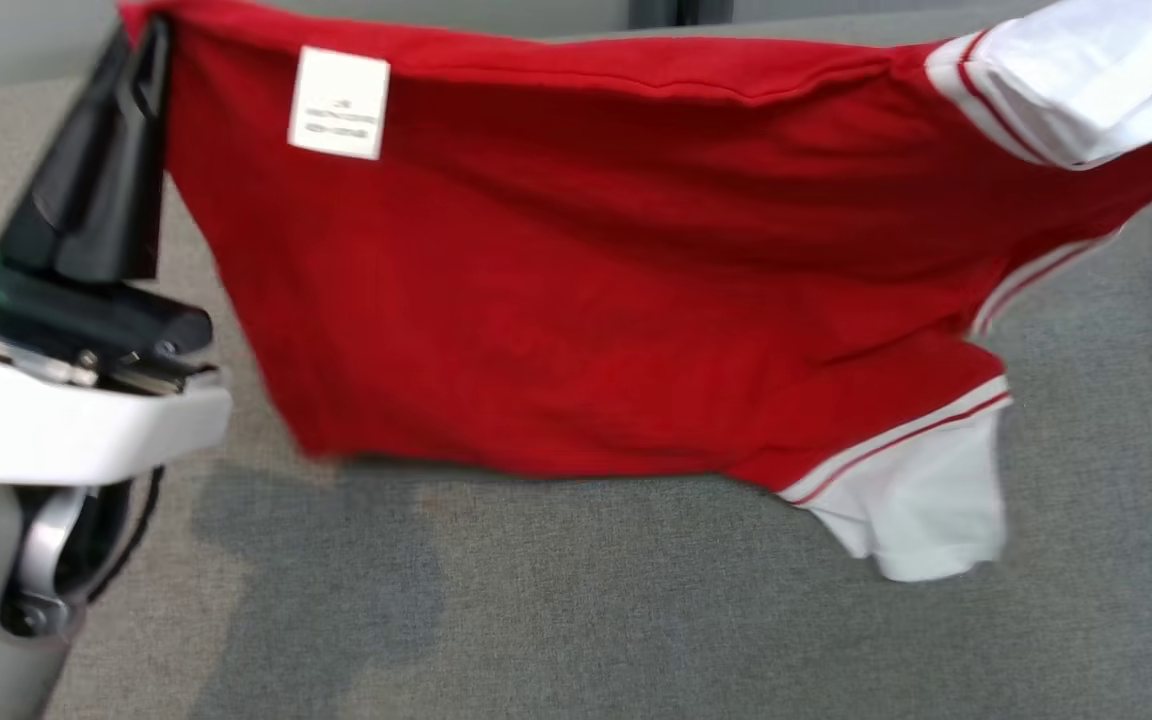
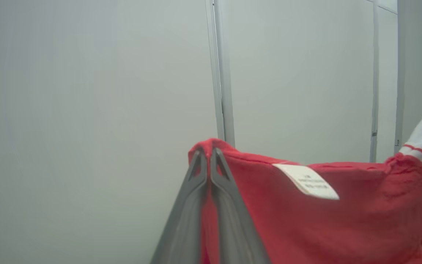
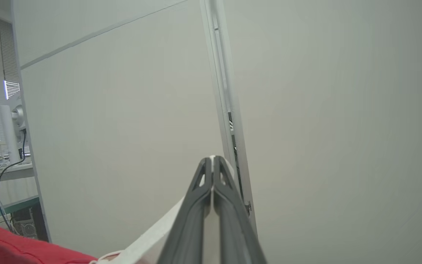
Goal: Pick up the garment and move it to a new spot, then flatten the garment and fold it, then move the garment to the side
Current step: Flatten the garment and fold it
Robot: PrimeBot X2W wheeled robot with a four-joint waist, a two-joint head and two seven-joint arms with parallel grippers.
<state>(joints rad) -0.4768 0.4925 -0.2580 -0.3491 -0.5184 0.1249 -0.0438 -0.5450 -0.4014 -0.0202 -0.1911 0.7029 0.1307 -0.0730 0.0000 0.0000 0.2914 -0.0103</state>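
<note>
The red white-sleeved fabric garment [image 1: 576,300] is held above the grey upholstered surface [image 1: 636,620], clamped at opposite ends by the left end effector [image 2: 208,157] and the right end effector [image 3: 213,163].

we find the shirt [image 1: 586,280] hanging above the counter [image 1: 576,620], stretched from left to right. its upper left corner sits between the fingers of our left end effector [image 1: 152,45], and a label [image 1: 339,102] lies on the cloth just right of that. one sleeve [image 1: 921,500] hangs at the lower right, below the body of the shirt; the other sleeve [image 1: 1086,80], at the upper right, is pinched in our right end effector [image 3: 213,161]. a wall [image 2: 86,110] stands behind the shirt.
</note>
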